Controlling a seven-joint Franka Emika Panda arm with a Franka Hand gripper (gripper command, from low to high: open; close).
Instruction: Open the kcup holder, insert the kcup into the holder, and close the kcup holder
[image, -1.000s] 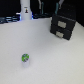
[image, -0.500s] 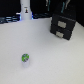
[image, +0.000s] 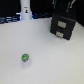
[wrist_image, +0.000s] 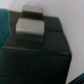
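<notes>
Black and boxy, the kcup holder (image: 62, 26) stands near the far edge of the white table (image: 45, 60), toward the exterior view's right, and both of its stacked drawers look shut, each with a small pale handle showing on the front. Against the pictures from a second and half a second ago, only the gripper has clearly shifted: the holder sits in the same place, the kcup (image: 25, 58) lies where it did, out on the open middle of the table toward the near edge and well apart from the holder, and the gripper has moved right, over the holder's top. The wrist view is filled by the holder's dark top (wrist_image: 35, 55), seen very close, with a pale grey block (wrist_image: 29, 27) above it that I cannot identify for certain. The gripper (image: 64, 7) shows as two teal fingers above the holder in the exterior view, and they stand wide apart. The robot arm's white base stands at the far edge, toward the exterior view's left. The gripper's move to the right suggests an approach under way; my judgement is that the opening step is not yet done and the pod is untouched
</notes>
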